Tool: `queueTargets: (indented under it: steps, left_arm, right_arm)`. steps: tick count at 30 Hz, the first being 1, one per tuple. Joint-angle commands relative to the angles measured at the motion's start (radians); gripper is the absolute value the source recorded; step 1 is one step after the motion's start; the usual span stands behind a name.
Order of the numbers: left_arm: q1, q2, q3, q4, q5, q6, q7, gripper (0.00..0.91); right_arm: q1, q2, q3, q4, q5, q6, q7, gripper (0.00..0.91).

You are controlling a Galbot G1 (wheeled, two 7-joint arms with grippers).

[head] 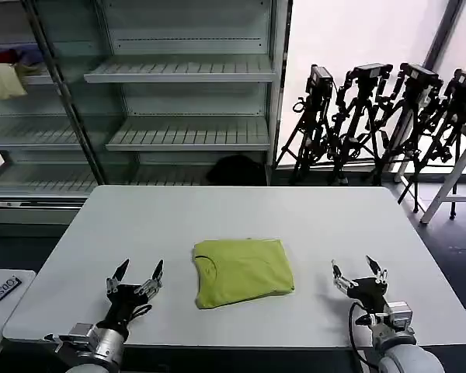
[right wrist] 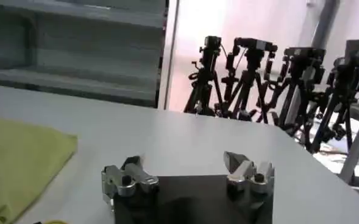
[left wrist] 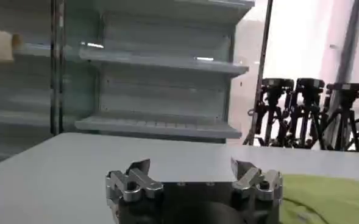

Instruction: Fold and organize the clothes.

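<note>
i'm looking down at the t-shirt (head: 242,271) lying folded into a compact rectangle near the middle of the white table (head: 241,210), toward my near edge, with the round neck showing on its left side and the cloth lying flat apart from a slight rumple along the near hem. i'm holding the left gripper (head: 134,277) low over the table to the shirt's left with its jaws spread apart and nothing between them, and in the left wrist view the left gripper (left wrist: 191,170) is showing the same gap, with the green cloth just off to one side. i'm keeping the right gripper (head: 359,274) to the shirt's right, jaws likewise apart and empty, which the right wrist view (right wrist: 186,169) is confirming. the shirt is sitting between the two, apart from both, and i'm judging the left a little nearer. the bundle's longer side is running left to right, roughly along the line between the grippers, so i'm reckoning any further fold or tidy would mean each one coming inward toward its own short edge.
</note>
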State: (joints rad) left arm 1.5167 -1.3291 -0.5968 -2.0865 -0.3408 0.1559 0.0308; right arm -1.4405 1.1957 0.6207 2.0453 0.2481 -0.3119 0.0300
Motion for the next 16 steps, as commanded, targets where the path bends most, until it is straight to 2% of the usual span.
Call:
queueTargets:
  steps: [1,10,16]
  left_arm:
    - [-0.015,0.004,-0.001,-0.005,-0.014,-0.001,-0.001,0.907]
    - [-0.014,0.010,-0.006,-0.008,-0.009,-0.004,-0.003,0.907]
    - [-0.014,0.017,-0.004,-0.013,-0.016,-0.037,-0.013,0.907]
  right_arm:
    - [0.029,0.009,-0.003,-0.005,-0.025,-0.003,-0.011,0.907]
    - [0.027,0.022,-0.014,0.005,-0.043,0.000,-0.010,0.907]
    - [0.032,0.045,-0.020,-0.001,-0.036,0.000,0.009,0.907]
